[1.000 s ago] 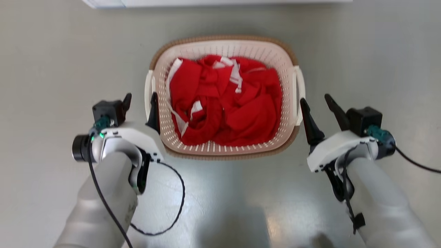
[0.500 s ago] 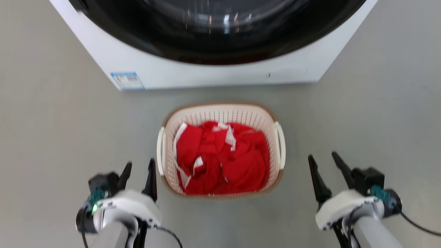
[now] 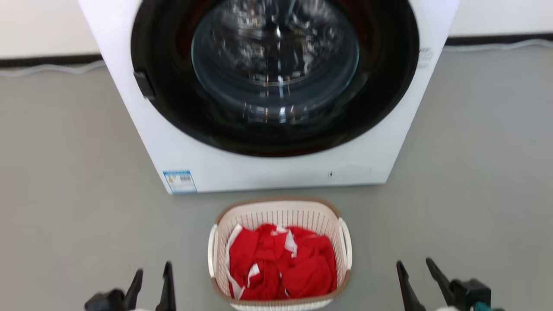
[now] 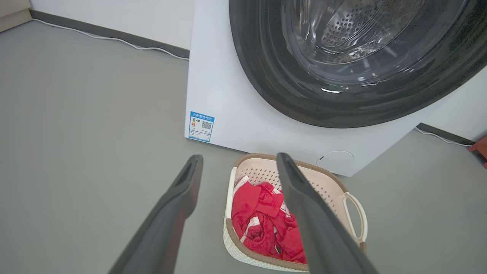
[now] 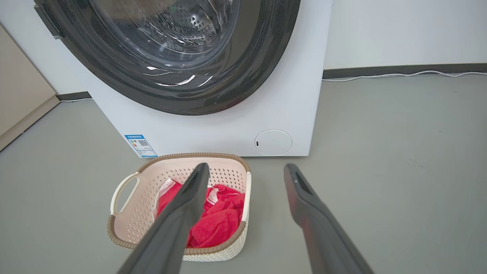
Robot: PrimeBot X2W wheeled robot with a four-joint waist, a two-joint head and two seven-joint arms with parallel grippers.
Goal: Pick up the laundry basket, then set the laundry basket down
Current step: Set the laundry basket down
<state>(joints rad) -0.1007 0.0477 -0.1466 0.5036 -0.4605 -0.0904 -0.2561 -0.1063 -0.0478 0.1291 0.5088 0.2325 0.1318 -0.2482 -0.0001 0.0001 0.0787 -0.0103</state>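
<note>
Both my pincers stand wide open and empty. The left pincer (image 3: 153, 271) and right pincer (image 3: 414, 264) flank the laundry basket (image 3: 276, 204), each apart from it, the left perhaps slightly nearer. The basket sits on the floor (image 3: 65, 216) just before the washing machine (image 3: 259, 172), with red clothes (image 3: 302, 272) inside. Its white handles face my two sides, and I judge the basket is already set down and my pincers are drawing away from it. The basket runs longer across than front to back. My left wrist view shows the right handle (image 4: 359, 217) as an open loop, and my right wrist view shows the left handle (image 5: 121, 193).
</note>
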